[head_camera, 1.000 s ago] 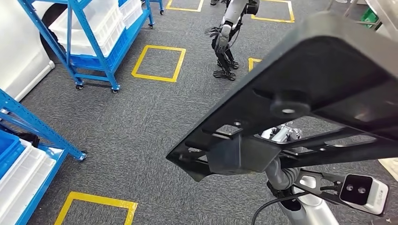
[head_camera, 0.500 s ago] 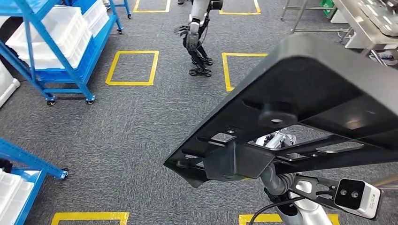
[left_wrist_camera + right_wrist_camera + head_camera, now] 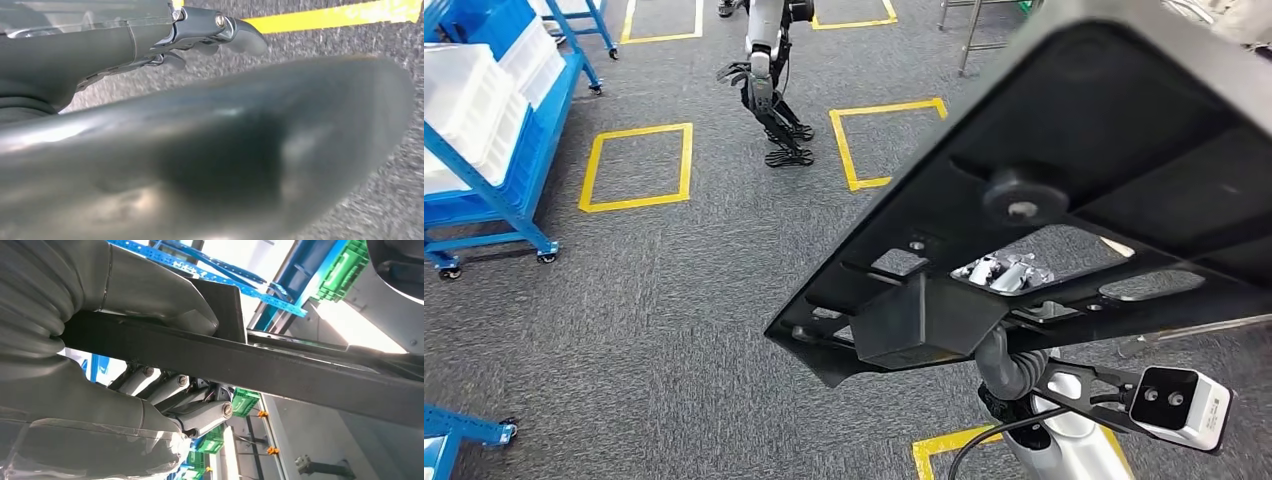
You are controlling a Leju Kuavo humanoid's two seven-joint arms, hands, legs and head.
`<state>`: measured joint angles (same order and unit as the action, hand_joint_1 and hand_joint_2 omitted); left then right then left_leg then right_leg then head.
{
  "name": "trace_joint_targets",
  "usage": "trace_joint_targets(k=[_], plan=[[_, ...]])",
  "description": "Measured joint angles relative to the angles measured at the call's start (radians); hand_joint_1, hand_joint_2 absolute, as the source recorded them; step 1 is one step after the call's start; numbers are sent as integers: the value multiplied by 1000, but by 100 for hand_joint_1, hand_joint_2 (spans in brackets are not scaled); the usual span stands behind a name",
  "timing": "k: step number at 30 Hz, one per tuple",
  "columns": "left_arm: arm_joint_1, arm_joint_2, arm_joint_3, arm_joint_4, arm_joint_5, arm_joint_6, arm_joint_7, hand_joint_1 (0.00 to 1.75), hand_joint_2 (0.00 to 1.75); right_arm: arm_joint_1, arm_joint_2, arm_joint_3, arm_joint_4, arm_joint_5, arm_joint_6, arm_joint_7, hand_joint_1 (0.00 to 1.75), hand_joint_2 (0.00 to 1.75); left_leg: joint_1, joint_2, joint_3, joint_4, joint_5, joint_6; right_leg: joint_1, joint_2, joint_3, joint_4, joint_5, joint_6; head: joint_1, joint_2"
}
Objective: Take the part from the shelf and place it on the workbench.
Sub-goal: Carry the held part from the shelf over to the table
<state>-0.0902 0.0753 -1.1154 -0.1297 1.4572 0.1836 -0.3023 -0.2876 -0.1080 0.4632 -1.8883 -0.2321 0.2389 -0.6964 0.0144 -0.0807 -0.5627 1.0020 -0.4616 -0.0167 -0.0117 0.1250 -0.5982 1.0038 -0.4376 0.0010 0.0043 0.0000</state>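
The part (image 3: 1064, 190), a big black perforated panel, is up in the air over grey carpet, taking up most of the right side of the head view. Through one of its cutouts you can see the right hand (image 3: 1004, 272) underneath, silver fingers poking up against the underside.

The right wrist view gives what the head cam can't: the right hand (image 3: 150, 365) is clamped on a dark bar of the part (image 3: 280, 365), thumb over one face, fingers (image 3: 200, 415) curled round the other. So that hand has a proper hold.

The left wrist view is mostly a blurry dark surface right up against the lens, with the left hand (image 3: 200, 30) beside it over carpet and a yellow line (image 3: 330, 15). Fingers look fairly straight, but I can't tell if it's holding anything.

Beyond the part's far-left edge stand another robot (image 3: 769, 80), yellow floor squares (image 3: 636, 167) and a blue shelf cart (image 3: 484, 140) with white bins.
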Motion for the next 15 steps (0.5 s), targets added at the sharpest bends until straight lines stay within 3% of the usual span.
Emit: trace_joint_targets(k=[1, 3, 5, 7, 8, 9, 10, 12, 14, 15], plan=[[-1, 0, -1, 0, 0, -1, 0, 0, 0, 0, 0, 1, -2, 4, 0, 0, 175, 175, 0, 10, 1, -3, 2, 7, -1, 6, -2, -1, 1, 6, 0, 0], [-4, 0, -4, 0, 0, -4, 0, 0, 0, -3, 0, 3, -6, 10, 0, 0, 175, 175, 1, 34, 5, -12, 8, 19, 1, -27, -16, 29, -19, 14, 2, 0], [-4, 0, -7, 0, 0, -6, 0, 0, 0, -9, 0, 7, -8, 14, 0, 0, 175, 175, -2, 59, 5, -16, 11, 27, 2, -84, -63, 128, -76, 18, 4, 0], [-1, 1, -9, 0, 0, -8, 1, 0, 0, -13, 0, 11, -8, 24, -6, 0, 175, 175, -7, 86, 2, -15, 10, 31, 0, -109, -121, 250, -124, 20, 5, 0], [-1, 1, -10, 0, 0, -9, 1, 0, 0, -14, 0, 13, -7, 30, -9, 0, 175, 175, -9, 100, 1, -14, 9, 32, 0, -114, -134, 280, -129, 19, 5, 0], [-1, 1, -11, 0, 0, -10, 2, 0, 0, -14, 1, 15, -6, 36, -12, 0, 175, 175, -10, 112, 1, -14, 8, 33, 0, -119, -121, 260, -112, 17, 5, 0], [-2, 1, -12, 0, 0, -10, 3, 0, 0, -16, 1, 17, -4, 40, -13, 0, 175, 175, -12, 123, 1, -13, 8, 33, 1, -129, -89, 204, -83, 14, 5, 0], [-4, 0, -14, 0, 0, -10, 4, 0, 0, -25, 4, 22, -3, 43, -13, 0, 175, 175, -16, 143, 3, -12, 5, 29, 10, -174, -9, 62, -35, 2, 4, 0], [-5, -1, -15, 0, 0, -9, 6, 0, 0, -40, 9, 28, 2, 38, -12, 0, 175, 175, -19, 161, 5, -11, 2, 21, 21, -195, 22, -1, -24, -8, 3, 0], [-5, -1, -16, 0, 0, -7, 6, 0, 0, -49, 11, 32, 7, 33, -12, 0, 175, 175, -20, 170, 7, -11, 1, 16, 23, -186, 21, -4, -24, -11, 2, 0]])
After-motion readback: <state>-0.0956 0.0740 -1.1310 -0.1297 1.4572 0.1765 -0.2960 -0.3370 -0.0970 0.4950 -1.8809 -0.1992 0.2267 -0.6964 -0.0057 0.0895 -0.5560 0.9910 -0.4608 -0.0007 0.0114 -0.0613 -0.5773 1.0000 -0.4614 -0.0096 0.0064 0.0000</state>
